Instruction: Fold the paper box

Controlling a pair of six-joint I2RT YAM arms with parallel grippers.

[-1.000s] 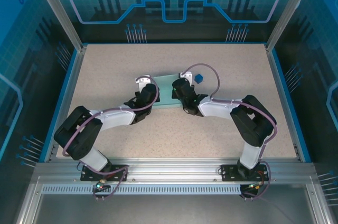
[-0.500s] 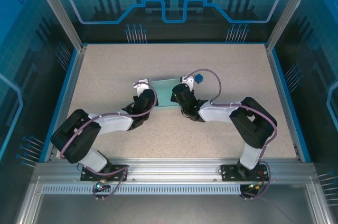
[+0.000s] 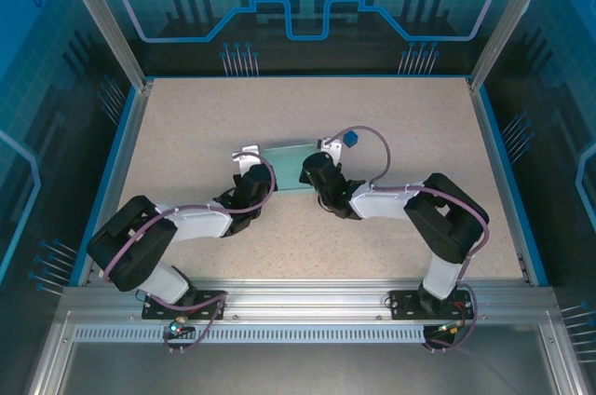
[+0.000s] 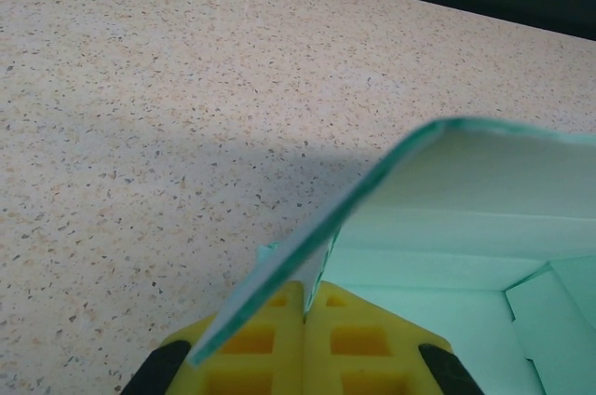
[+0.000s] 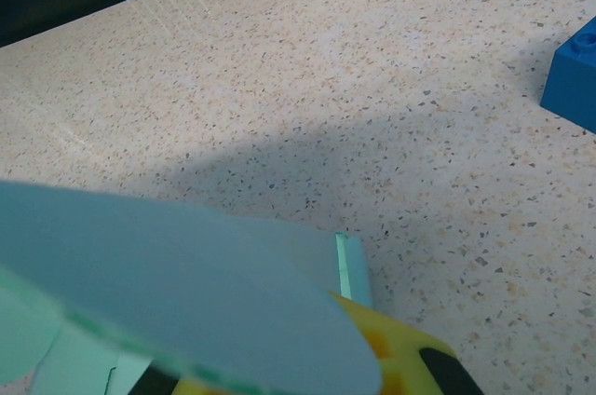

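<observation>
The paper box [image 3: 284,165] is a pale blue card sheet in mid-table, held up between both arms. My left gripper [image 3: 251,174] is at its left edge. In the left wrist view its yellow fingers [image 4: 270,344] are pressed together, shut on a card edge, and the paper box [image 4: 466,199] curves up and to the right. My right gripper [image 3: 312,171] is at the box's right edge. In the right wrist view a rounded flap of the paper box [image 5: 177,274] lies over the yellow fingers [image 5: 410,358], and a thin card strip runs down into them.
A tiny dark blue cube [image 3: 351,139] sits just behind the right gripper, and shows at the right edge of the right wrist view as the cube [image 5: 575,78]. Speckled beige tabletop [image 3: 186,115] spreads all around, bounded by blue side rails.
Both grippers have drawn nearer to the table's near edge, taking the box with them. The sheet still runs about straight between them.
</observation>
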